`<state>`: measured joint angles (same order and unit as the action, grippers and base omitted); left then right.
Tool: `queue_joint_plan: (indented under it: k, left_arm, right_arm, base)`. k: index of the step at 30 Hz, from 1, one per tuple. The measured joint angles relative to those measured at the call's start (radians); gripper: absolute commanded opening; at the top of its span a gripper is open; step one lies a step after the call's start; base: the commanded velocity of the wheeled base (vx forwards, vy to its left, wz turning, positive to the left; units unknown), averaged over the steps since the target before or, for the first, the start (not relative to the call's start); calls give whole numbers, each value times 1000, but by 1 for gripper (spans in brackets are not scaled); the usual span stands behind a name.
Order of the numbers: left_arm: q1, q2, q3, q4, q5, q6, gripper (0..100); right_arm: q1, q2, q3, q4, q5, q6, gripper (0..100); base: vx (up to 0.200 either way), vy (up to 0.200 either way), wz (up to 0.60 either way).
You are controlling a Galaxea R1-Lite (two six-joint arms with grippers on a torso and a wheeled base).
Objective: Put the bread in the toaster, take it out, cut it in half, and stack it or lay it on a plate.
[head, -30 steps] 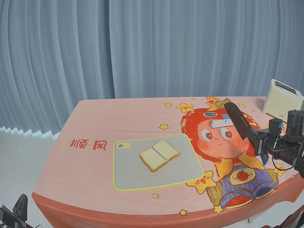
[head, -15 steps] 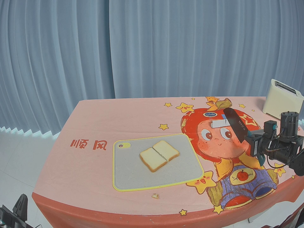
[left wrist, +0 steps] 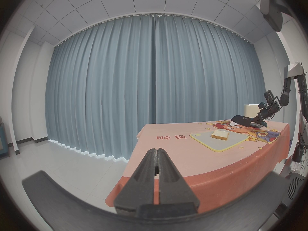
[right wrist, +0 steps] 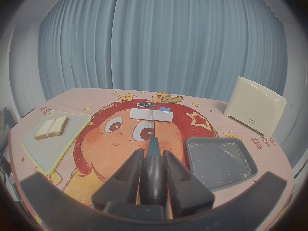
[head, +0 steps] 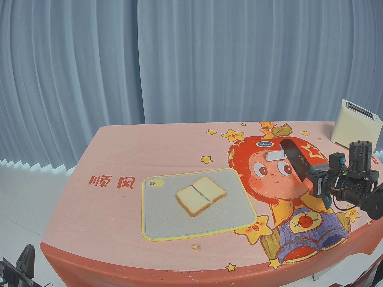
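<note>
Right end effector (right wrist: 153, 153) grips knife (head: 297, 156); left end effector (left wrist: 157, 153) clenched; toaster (head: 353, 126) edge-cropped.

Bread (head: 200, 195): one pale slice with a browned crust, cut into two halves lying flat, side by side, on the grey cutting board (head: 167, 216).
Toaster (head: 355, 126): cream, upright, at the table's far right corner.
Plate (right wrist: 221, 162): grey rectangular tray, near the toaster.
Knife (head: 297, 156): dark blade, held above the table.
</note>
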<state>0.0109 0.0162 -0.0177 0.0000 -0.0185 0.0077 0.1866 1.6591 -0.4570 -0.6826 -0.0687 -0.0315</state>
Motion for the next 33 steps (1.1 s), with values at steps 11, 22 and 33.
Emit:
queue_joint_plan:
  k: [11,22,33]
  left_arm:
    - [0,0,0,0,0,0,0]
    - [0,0,0,0,0,0,0]
    - [-1,0,0,0,0,0,0]
  right_arm:
    - [0,23,-12,0,1,-1,0]
    - [0,30,-14,0,0,-3,0]
    - [0,33,-8,-2,-1,-3,0]
  base:
    - [0,0,0]
    - [0,0,0]
    - [0,0,0]
